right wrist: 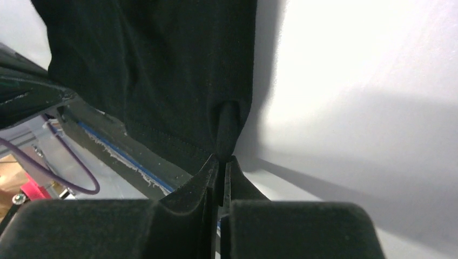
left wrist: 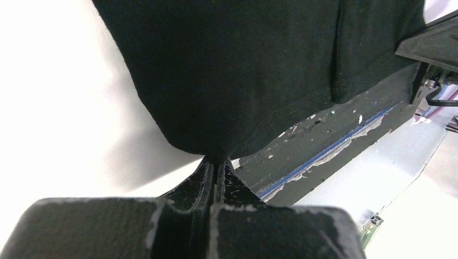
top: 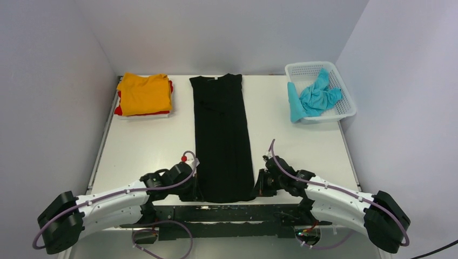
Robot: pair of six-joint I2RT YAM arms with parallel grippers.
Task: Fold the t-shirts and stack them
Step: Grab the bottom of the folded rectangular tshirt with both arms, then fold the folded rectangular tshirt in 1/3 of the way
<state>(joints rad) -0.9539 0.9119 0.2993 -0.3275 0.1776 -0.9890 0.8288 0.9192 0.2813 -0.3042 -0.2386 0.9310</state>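
The black t-shirt point(top: 221, 135) lies in a long narrow strip down the middle of the table, collar at the far end. My left gripper point(top: 195, 190) is shut on its near left hem corner point(left wrist: 216, 145). My right gripper point(top: 258, 188) is shut on its near right hem corner point(right wrist: 227, 135). Both corners are pinched between closed jaws just above the table's near edge. A folded orange t-shirt point(top: 144, 93) tops a stack at the far left, with a red t-shirt point(top: 120, 110) under it and a white edge at the bottom. A turquoise t-shirt point(top: 316, 97) lies crumpled in the basket.
A white plastic lattice basket point(top: 345, 97) stands at the far right corner. Grey walls close in the table on the left, back and right. The black mounting rail point(top: 237, 213) of the arm bases runs along the near edge.
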